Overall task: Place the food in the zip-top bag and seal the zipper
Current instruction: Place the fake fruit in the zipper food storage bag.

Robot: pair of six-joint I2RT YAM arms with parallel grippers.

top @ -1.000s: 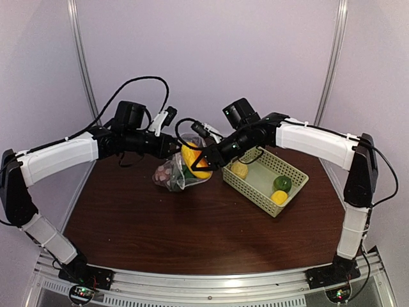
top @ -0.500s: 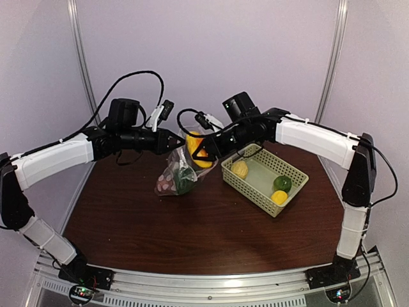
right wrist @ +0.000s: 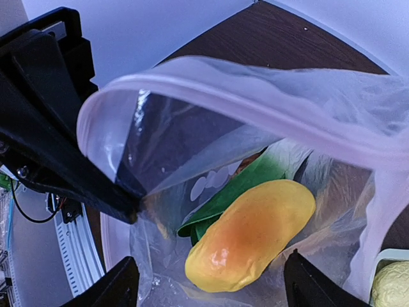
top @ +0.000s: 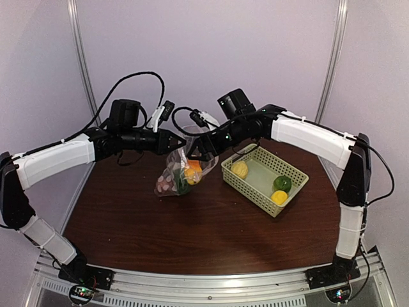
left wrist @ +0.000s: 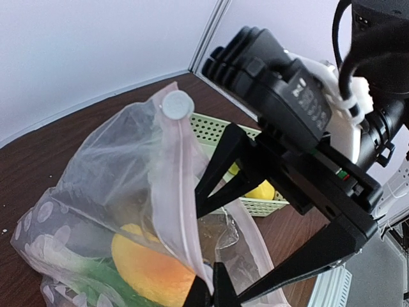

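The left gripper (top: 171, 142) was clamped on the rim of the bag (top: 171, 179) beside the zipper (left wrist: 176, 173), holding the mouth up and open. An orange fruit (right wrist: 252, 233) lay inside, on a green vegetable (right wrist: 243, 182). The right gripper (top: 197, 153) hovered at the mouth, jaws wide and empty. A lemon (top: 239, 169) waited in the basket (top: 250, 190). To my mind, the left should hold the rim high and taut while the right lifted straight out, clear of the film.
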